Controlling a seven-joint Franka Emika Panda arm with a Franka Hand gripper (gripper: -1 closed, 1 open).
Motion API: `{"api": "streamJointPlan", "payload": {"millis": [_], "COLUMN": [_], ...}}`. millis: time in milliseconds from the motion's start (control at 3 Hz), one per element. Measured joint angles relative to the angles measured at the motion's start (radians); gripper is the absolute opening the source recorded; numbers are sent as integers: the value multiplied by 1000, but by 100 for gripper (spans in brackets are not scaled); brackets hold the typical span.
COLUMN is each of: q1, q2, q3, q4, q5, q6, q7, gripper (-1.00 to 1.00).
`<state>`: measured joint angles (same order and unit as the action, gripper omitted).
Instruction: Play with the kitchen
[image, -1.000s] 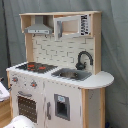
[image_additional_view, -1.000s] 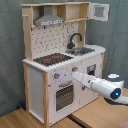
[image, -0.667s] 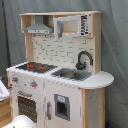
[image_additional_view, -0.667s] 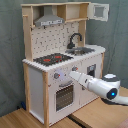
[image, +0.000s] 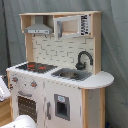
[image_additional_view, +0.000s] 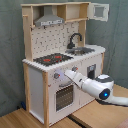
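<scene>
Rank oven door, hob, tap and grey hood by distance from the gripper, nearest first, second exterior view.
From the gripper, at the kitchen's front panel:
1. Oven door, just below it.
2. Hob, on the counter above it.
3. Tap, farther back at the sink, toward the second exterior view's right.
4. Grey hood, high up under the top shelf.

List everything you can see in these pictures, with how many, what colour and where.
kitchen: one, white and light wood, centre of both exterior views
hob: one, black with red rings, on the worktop
sink: one, grey, beside the hob
tap: one, black, behind the sink
oven door: one, white, below the hob
hood: one, grey, above the hob
backdrop: one, grey-green, behind the kitchen
table: one, wood, under the kitchen
arm: one, white, second exterior view's right, reaching toward the knob panel
</scene>
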<state>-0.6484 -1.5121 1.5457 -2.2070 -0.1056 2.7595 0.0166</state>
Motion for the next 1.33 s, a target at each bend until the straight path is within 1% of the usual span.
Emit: {"api": "streamJointPlan", "payload": {"millis": [333, 667, 1000, 1333], "q1": [-41, -63, -74, -83], "q2": [0, 0, 0, 3], "q3": [16, 37, 51, 49], "q4": [31, 40, 43, 56], "q5": [0, 0, 0, 0], "q6": [0, 0, 0, -2], "q7": [99, 202, 306, 405], "gripper": [100, 100, 100, 100]}}
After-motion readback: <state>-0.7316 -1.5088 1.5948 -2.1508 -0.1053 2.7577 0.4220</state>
